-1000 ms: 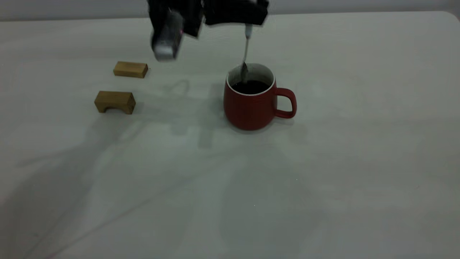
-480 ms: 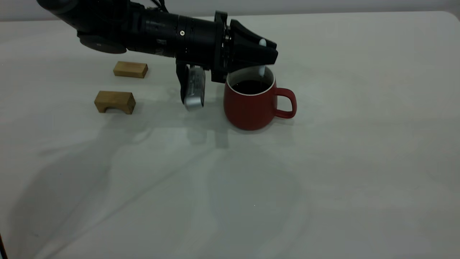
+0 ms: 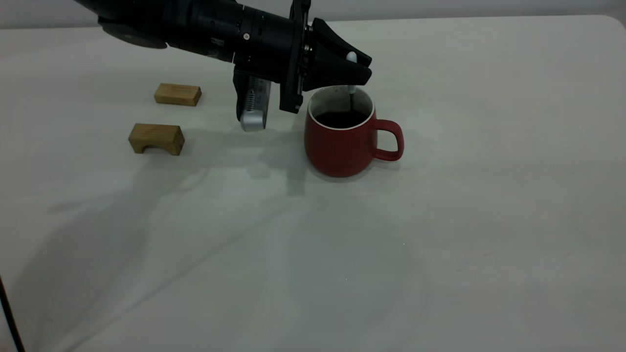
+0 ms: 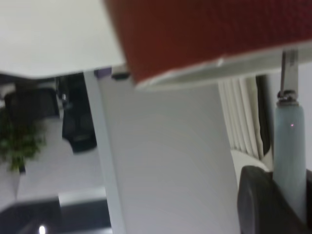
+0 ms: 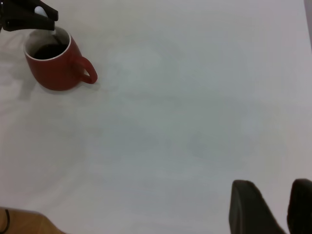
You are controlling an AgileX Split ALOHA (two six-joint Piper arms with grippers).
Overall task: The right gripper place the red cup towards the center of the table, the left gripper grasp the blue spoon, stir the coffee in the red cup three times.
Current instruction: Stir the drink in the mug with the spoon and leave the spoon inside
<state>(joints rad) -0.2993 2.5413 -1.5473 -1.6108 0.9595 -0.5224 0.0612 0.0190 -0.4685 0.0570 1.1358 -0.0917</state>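
The red cup (image 3: pixel 340 146) stands near the table's (image 3: pixel 489 220) middle with its handle to the right and dark coffee (image 3: pixel 341 119) inside. My left gripper (image 3: pixel 359 67) hovers just over the cup's rim, shut on the blue spoon (image 3: pixel 351 95), which hangs upright with its lower end in the coffee. In the left wrist view the pale handle (image 4: pixel 290 146) sits between the dark fingers (image 4: pixel 261 204), beside the cup's wall (image 4: pixel 204 34). My right gripper (image 5: pixel 278 209) is mostly shut and far from the cup (image 5: pixel 53 70), out of the exterior view.
Two tan wooden blocks lie left of the cup: a flat one (image 3: pixel 177 94) and an arched one (image 3: pixel 156 139). The left arm reaches in from the upper left, with its grey module (image 3: pixel 254 110) hanging beside the cup.
The left gripper came down from high above to just over the cup's rim, lowering the spoon into the coffee. Since half a second ago it rose slightly and the spoon shifted a little left.
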